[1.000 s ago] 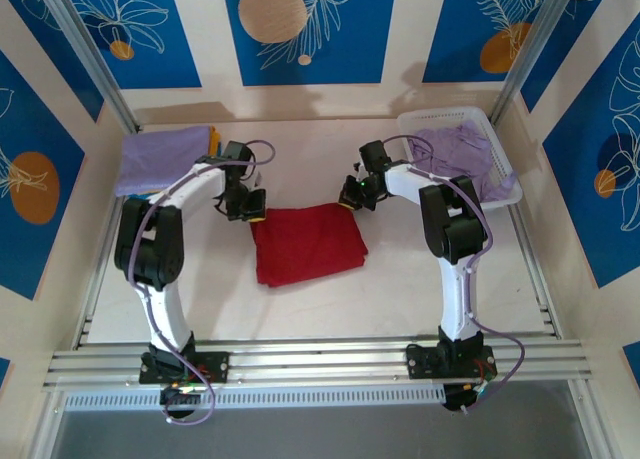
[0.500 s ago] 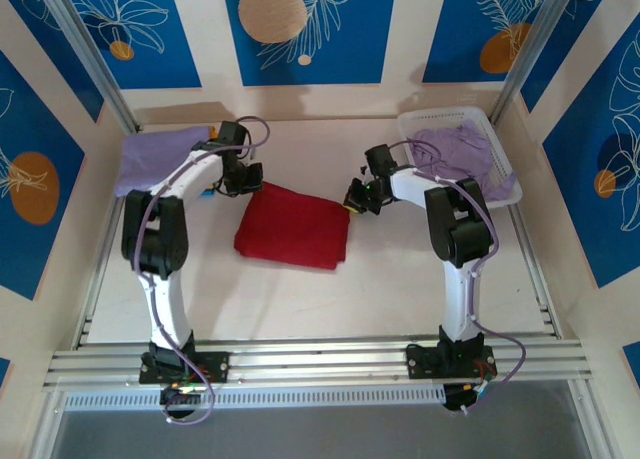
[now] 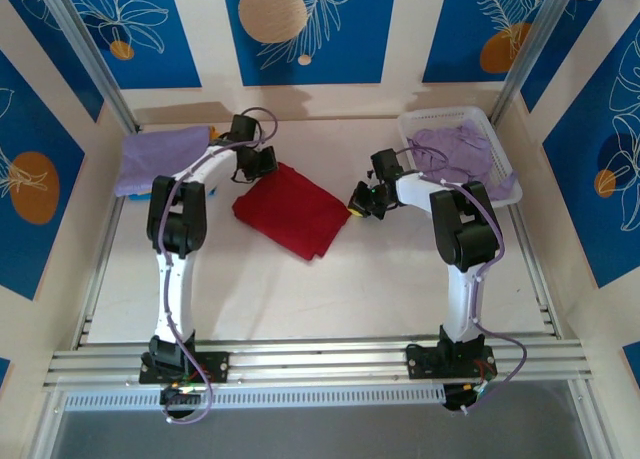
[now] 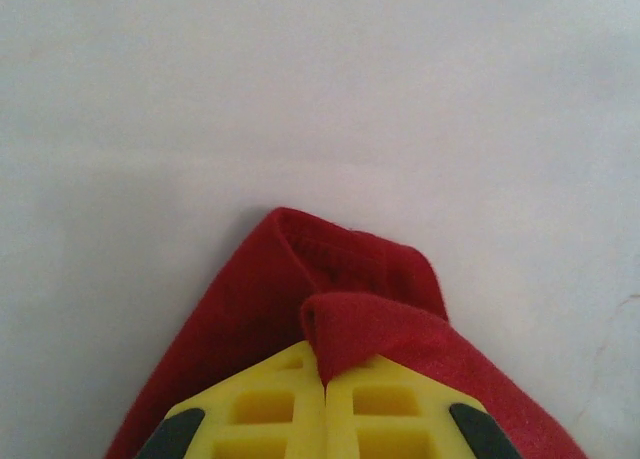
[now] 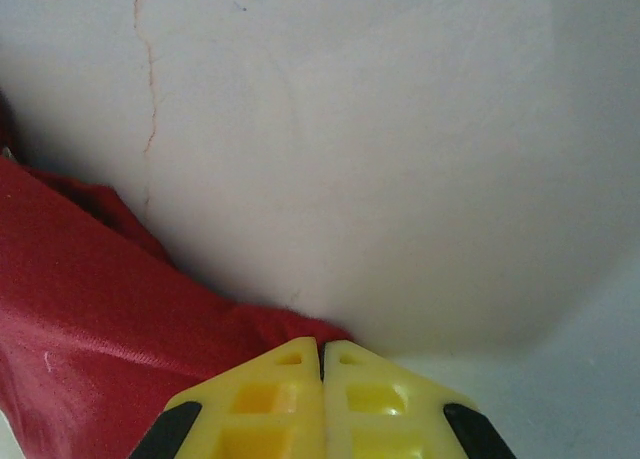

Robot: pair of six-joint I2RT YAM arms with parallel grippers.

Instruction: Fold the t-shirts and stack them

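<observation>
Dark red t-shirt [image 3: 292, 211] lies folded mid-table [image 3: 300, 299], skewed, between both arms. Your left gripper [image 3: 262, 165] is clamped on its far-left corner, and your right gripper [image 3: 358, 201] is pinched shut on the neighbouring corner. My guess is the two-corner hold is for turning the shirt on the table.

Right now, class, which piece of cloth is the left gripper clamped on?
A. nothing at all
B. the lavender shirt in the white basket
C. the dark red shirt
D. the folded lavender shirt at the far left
C: in the left wrist view the left gripper is shut on a raised fold of the dark red shirt.
</observation>
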